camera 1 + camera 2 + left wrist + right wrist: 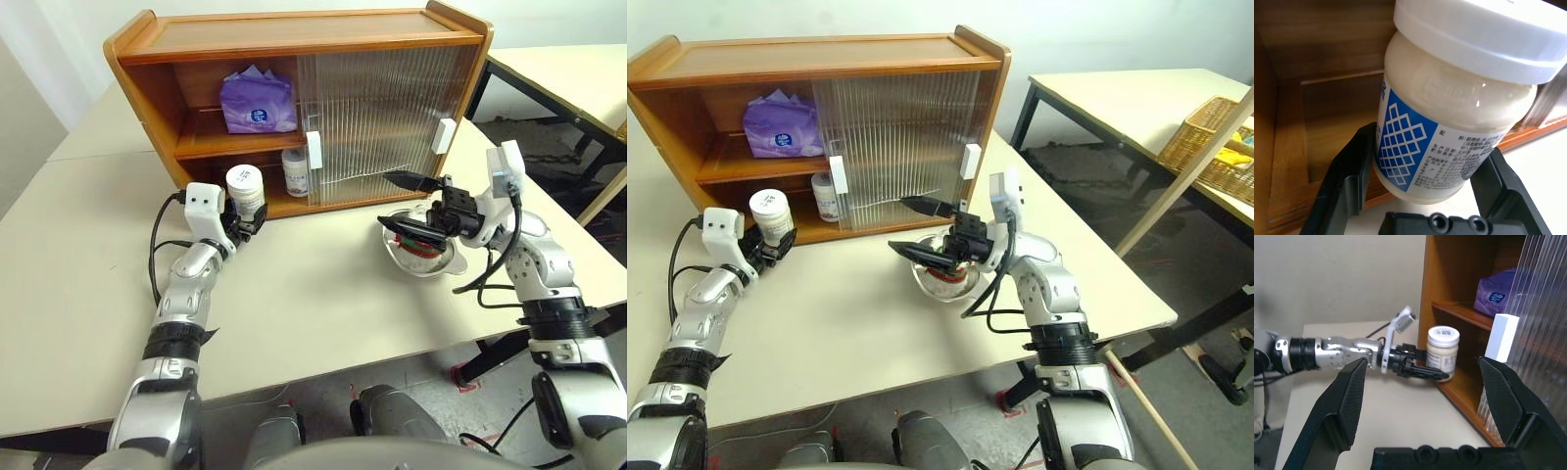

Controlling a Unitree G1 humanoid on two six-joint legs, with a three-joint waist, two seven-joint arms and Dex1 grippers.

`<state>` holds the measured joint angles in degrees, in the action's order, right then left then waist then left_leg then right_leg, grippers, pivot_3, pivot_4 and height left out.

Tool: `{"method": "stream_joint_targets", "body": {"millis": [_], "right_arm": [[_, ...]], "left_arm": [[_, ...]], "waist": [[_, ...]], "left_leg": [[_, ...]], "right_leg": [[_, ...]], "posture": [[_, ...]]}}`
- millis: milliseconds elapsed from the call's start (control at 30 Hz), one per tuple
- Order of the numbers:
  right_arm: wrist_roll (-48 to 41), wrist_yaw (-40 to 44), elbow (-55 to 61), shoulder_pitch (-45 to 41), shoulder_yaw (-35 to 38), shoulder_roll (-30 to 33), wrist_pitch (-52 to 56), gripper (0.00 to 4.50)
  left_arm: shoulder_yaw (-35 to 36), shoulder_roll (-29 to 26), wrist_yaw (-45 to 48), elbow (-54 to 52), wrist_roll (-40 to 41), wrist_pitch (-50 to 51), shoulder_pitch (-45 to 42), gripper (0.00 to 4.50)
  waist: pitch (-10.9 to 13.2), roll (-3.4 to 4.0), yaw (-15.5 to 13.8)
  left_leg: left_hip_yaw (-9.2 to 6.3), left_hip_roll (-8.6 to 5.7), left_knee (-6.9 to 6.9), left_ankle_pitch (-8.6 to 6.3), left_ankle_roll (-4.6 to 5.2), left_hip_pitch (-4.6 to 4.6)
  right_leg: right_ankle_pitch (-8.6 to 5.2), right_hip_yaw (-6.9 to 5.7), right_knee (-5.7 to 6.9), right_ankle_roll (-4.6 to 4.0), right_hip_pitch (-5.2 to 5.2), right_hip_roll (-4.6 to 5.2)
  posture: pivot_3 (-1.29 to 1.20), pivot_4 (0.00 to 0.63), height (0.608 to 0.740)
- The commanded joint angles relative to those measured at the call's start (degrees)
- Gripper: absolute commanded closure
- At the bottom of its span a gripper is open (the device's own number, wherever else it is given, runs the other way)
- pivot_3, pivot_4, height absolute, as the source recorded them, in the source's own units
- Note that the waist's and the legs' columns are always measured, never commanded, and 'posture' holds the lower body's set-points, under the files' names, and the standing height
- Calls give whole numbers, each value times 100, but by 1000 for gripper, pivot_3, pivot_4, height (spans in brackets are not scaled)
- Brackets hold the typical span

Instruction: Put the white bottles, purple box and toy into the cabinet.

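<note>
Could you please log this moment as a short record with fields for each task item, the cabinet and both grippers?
cabinet: large wooden two-shelf cabinet, left side open, ribbed translucent doors slid to the right
purple box: soft lavender pack on upper shelf
first bottle: small white plastic bottle on lower shelf, by the door edge
second bottle: white screw-cap bottle held at the lower shelf opening
left gripper: shut on second bottle
right gripper: open, over shiny steel bowl
toy: red and green plush in bowl
</note>
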<state>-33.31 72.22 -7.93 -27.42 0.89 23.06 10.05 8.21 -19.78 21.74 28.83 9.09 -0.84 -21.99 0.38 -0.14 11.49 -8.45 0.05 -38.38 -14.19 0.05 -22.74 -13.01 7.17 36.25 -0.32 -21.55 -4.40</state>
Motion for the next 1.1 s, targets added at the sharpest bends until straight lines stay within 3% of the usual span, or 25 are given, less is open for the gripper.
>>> {"method": "stream_joint_targets", "body": {"millis": [33,433,1100], "right_arm": [[-41,-149,214,81,-12,-53,138,0],[46,-193,310,174,-54,-83,88,0],[94,-192,242,138,-50,-79,0,0]], "left_arm": [[-5,-17,-10,210,-67,-110,-273,1286],[-44,175,-527,1498,-272,-28,-1350,1286],[88,125,-776,2908,-261,-137,-2152,1286]], "waist": [[0,-1,-7],[3,-6,9],[10,-15,83]], "left_leg": [[0,0,-1,0,0,0],[1,-9,-16,3,5,-1],[-18,-79,-30,12,21,-3]], "right_leg": [[0,0,0,1,0,0],[-11,3,-3,51,8,0],[-10,9,-4,77,20,17]], "posture": [[-251,0,740],[-269,0,740],[-279,0,740]]}}
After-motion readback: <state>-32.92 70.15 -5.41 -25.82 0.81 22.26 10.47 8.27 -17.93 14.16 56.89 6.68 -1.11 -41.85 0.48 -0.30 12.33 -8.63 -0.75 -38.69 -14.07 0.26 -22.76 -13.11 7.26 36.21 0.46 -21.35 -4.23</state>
